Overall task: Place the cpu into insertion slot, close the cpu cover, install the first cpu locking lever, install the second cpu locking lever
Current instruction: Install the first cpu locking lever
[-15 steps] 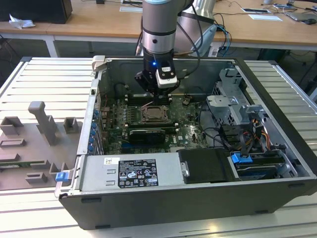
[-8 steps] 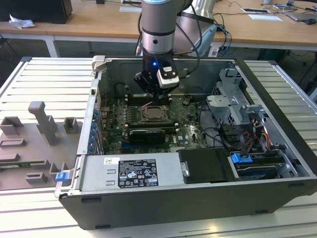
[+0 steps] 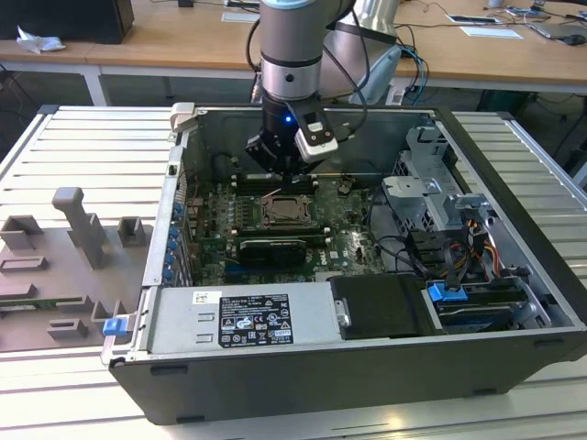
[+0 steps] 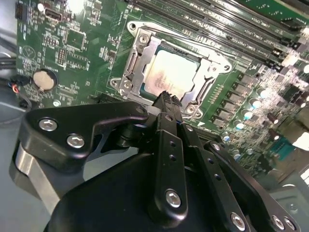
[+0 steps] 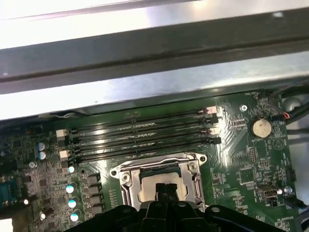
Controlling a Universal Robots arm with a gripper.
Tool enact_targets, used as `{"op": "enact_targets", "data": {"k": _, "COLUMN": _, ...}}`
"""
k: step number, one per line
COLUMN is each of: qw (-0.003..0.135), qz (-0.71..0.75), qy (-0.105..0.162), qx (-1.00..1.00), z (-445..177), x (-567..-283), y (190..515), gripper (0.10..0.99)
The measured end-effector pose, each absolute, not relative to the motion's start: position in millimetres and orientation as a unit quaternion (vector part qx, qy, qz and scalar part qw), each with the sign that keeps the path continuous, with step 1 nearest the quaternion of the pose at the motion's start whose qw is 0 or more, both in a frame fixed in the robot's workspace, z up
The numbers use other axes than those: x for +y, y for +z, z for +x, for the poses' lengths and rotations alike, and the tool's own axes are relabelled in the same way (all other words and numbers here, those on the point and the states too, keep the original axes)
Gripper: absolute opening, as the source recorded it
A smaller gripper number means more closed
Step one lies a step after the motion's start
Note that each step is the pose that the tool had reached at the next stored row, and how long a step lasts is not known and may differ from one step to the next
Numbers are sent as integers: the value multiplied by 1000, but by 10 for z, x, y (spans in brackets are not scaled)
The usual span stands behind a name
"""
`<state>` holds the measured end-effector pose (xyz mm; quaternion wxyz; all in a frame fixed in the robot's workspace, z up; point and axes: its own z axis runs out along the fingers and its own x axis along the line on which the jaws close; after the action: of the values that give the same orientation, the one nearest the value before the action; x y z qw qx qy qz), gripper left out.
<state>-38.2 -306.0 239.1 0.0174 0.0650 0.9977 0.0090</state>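
Observation:
The cpu [image 4: 171, 72] shows its pale metal face in the insertion slot [image 4: 131, 25] on the green board, seen also in the first wrist view [image 5: 153, 183]. The silver cpu cover [image 4: 211, 65] lies flat around the chip, framing it. My gripper [image 4: 166, 99] hangs just above the socket's near edge, its black fingertips together with nothing between them. In the exterior view the gripper [image 3: 284, 179] sits low inside the open computer case, right over the cpu [image 3: 289, 211]. The gripper's body hides the socket's near edge in both wrist views.
Long black memory slots [image 5: 145, 137] run beside the socket toward the case wall [image 5: 145, 92]. A coin battery [image 4: 43, 79] sits on the board. A black expansion card [image 3: 271, 249], the power supply [image 3: 248, 321] and drive cage [image 3: 431, 183] crowd the case. A grey fixture tray [image 3: 73, 257] lies outside.

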Motion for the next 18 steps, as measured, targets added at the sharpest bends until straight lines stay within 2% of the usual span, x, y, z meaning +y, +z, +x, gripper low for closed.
{"op": "enact_targets", "data": {"k": 18, "qw": 16, "qz": -45, "qy": 11, "qx": 999, "z": -439, "x": -3060, "y": 2383, "gripper": 106}}
